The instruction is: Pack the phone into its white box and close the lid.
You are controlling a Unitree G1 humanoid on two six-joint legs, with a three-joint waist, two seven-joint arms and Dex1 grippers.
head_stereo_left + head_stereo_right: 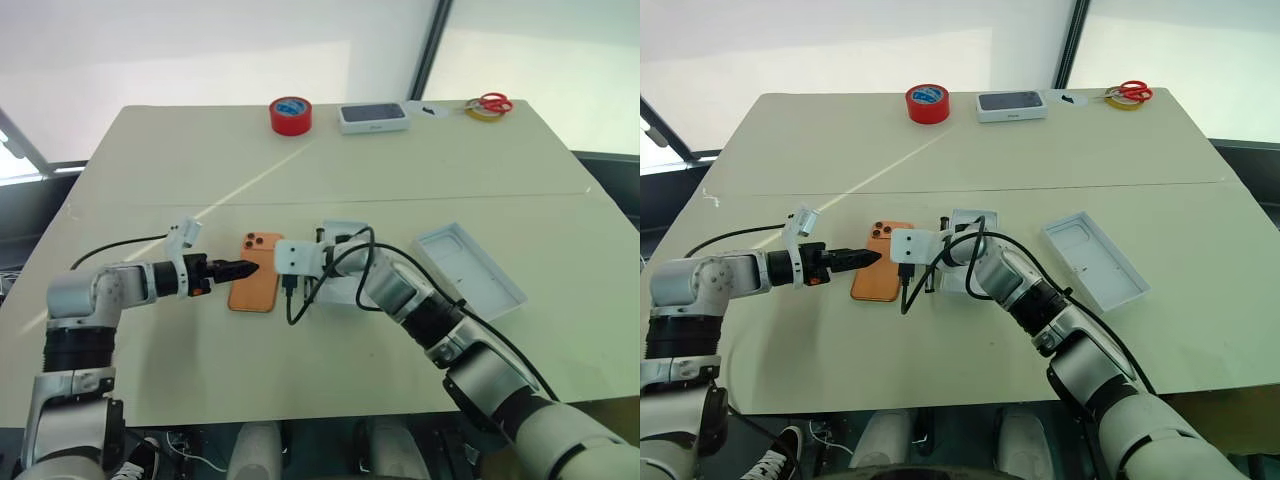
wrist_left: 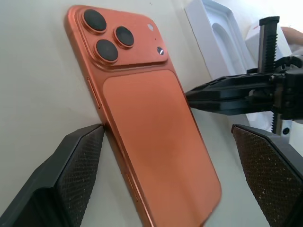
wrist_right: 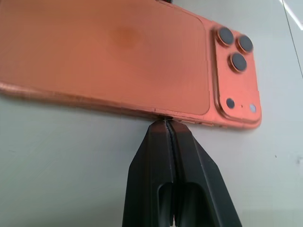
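Observation:
The orange phone [image 1: 254, 273] lies back up on the table, its three lenses at the far end. My left gripper [image 2: 165, 132] is open, one pad [image 2: 75, 170] on each side of the phone, low over its near-left part. My right gripper [image 3: 166, 124] is shut and empty, its tip against the phone's right long edge. Just right of the phone sits the white box [image 1: 345, 232] with its moulded tray insert [image 2: 222, 38], partly hidden by my right arm. Further right on the table rests the lid [image 1: 468, 268], inside up.
At the table's far edge stand a red tape roll [image 1: 291, 115], another white box with a dark phone picture [image 1: 373, 117], red-handled scissors [image 1: 493, 102] and a yellow tape roll [image 1: 478, 113]. Black cables loop around my right wrist [image 1: 330, 270].

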